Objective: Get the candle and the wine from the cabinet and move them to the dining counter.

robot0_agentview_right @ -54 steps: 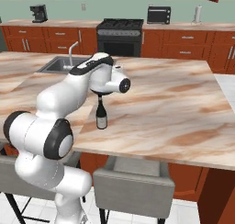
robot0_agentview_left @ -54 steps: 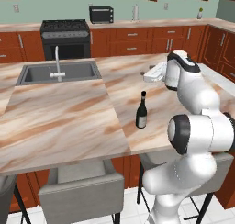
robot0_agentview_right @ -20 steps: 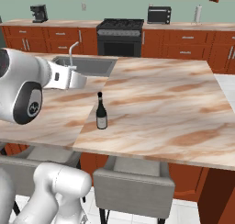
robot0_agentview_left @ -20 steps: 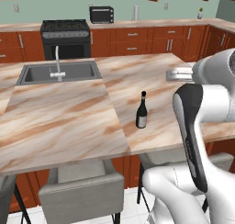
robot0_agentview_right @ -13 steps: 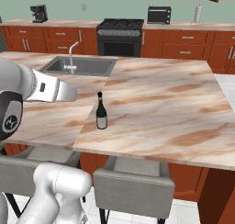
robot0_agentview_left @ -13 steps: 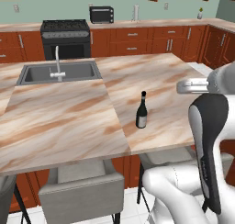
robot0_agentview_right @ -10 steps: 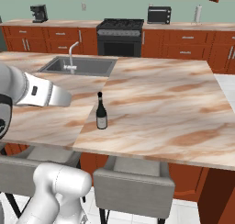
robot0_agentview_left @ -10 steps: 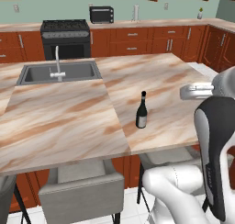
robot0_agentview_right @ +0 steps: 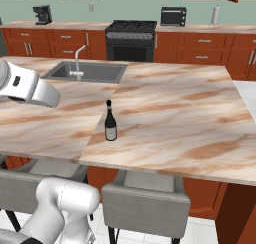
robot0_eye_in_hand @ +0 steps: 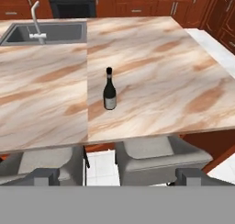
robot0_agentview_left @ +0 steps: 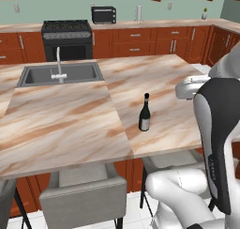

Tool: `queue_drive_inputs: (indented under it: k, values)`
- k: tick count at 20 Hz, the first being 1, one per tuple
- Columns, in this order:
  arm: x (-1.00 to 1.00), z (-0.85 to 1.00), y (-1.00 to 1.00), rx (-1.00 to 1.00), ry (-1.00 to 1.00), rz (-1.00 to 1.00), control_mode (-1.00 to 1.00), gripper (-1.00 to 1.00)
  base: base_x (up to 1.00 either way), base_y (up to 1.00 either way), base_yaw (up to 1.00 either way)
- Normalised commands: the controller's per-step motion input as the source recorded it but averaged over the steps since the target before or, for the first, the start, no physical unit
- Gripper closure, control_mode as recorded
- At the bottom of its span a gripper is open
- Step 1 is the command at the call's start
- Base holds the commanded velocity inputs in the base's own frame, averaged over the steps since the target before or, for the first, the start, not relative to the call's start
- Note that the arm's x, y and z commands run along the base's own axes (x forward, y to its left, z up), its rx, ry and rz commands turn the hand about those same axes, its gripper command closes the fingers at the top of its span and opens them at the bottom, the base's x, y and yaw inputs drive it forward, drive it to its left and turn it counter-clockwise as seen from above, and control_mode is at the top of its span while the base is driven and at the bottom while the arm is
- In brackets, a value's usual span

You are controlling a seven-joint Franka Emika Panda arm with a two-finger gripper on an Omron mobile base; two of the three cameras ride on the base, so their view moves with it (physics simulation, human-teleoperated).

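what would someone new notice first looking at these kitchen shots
A lone dark wine bottle stands upright on the marble dining counter, near the seam between its two slabs and toward the edge with the grey stools. The robot's big white arm looms at the right of the left base view, apart from the bottle. Beyond, a sink with a silver faucet is set into the far end of the island.

Dark green-black wine with a black cap and a pale grey label, standing on the dining counter, beige-pink marble streaked with brown veins. Grey stools below its edge. Grey sink, black stove, red-brown base cabinets, pale green wall.
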Motion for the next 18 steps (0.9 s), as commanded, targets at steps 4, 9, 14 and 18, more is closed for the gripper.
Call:
queue_drive_inputs:
  k: [4, 9, 14, 18]
  values:
    - [0.00, -0.17, -0.06, 0.00, -0.02, 0.14, -1.00, -1.00, 0.00, 0.00, 0.00]
    - [0.00, -0.06, -0.08, 0.01, -0.02, 0.13, -1.00, -1.00, 0.00, 0.00, 0.00]
    - [0.00, 0.00, 0.00, 0.00, 0.00, 0.03, -1.00, -1.00, 0.00, 0.00, 0.00]
    - [0.00, 0.00, 0.00, 0.00, 0.00, 0.00, -1.00, -1.00, 0.00, 0.00, 0.00]
